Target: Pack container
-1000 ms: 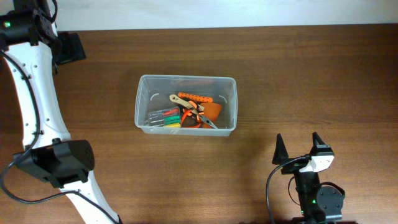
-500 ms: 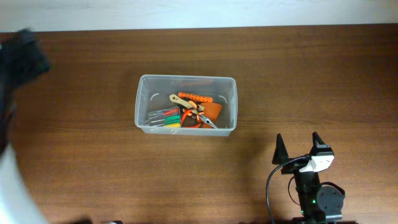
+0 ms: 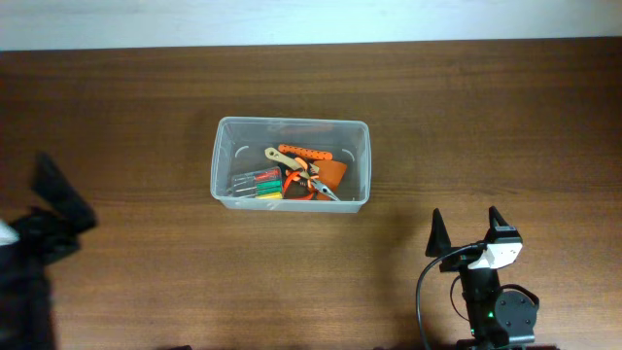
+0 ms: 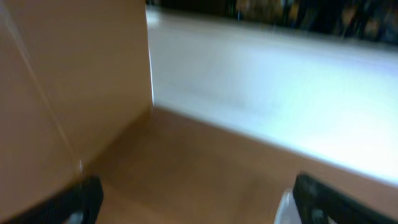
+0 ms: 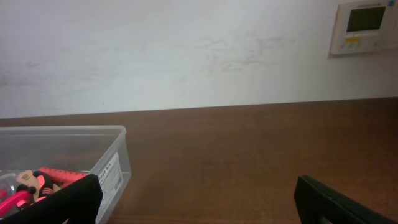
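Note:
The clear plastic container (image 3: 290, 163) stands on the brown table, holding several hand tools: an orange-handled tool (image 3: 305, 153), pliers (image 3: 309, 185) and a small screwdriver case (image 3: 257, 184). It also shows at the lower left of the right wrist view (image 5: 62, 155). My right gripper (image 3: 466, 231) is open and empty, at the front right, well apart from the container. My left gripper (image 3: 58, 204) is at the far left edge, blurred; its fingers (image 4: 81, 202) stand wide apart with nothing between them.
The left wrist view is blurred and shows bare brown table (image 4: 205, 168) with a white wall (image 4: 280, 93) beyond. A white wall with a thermostat (image 5: 364, 26) stands behind the table.
My left arm has swept from the far left back corner down to the front left edge. The right arm and container have not moved.

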You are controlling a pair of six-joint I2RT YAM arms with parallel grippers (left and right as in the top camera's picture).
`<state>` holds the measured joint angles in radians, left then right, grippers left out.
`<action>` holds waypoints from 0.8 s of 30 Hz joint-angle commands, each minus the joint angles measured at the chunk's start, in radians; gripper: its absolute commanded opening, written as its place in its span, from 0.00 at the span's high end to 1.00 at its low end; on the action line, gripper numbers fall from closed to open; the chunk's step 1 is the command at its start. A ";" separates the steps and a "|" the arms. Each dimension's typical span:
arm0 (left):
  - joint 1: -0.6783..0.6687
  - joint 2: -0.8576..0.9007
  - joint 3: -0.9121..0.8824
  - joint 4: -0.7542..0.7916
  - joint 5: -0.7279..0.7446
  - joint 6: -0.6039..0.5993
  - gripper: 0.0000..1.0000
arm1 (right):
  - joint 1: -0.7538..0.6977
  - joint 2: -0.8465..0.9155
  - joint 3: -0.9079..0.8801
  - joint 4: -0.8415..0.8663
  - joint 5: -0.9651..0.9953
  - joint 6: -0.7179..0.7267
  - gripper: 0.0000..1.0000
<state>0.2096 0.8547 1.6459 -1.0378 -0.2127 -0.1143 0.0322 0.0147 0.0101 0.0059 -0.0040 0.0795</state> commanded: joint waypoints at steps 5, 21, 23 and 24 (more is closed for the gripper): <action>-0.041 -0.319 -0.615 0.276 0.111 -0.005 0.01 | -0.006 -0.011 -0.005 0.005 0.008 0.011 0.01; -0.124 -0.703 -1.291 0.489 0.146 -0.005 0.01 | -0.006 -0.011 -0.005 0.005 0.008 0.011 0.01; -0.124 -0.730 -1.321 0.489 0.146 -0.005 0.01 | -0.006 -0.011 -0.005 0.005 0.008 0.011 0.01; -0.124 -0.742 -1.333 0.489 0.146 -0.005 0.01 | -0.006 -0.011 -0.005 0.005 0.008 0.011 0.01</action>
<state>0.0906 0.1623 0.3622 -0.5545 -0.0780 -0.1173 0.0322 0.0139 0.0101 0.0059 -0.0036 0.0799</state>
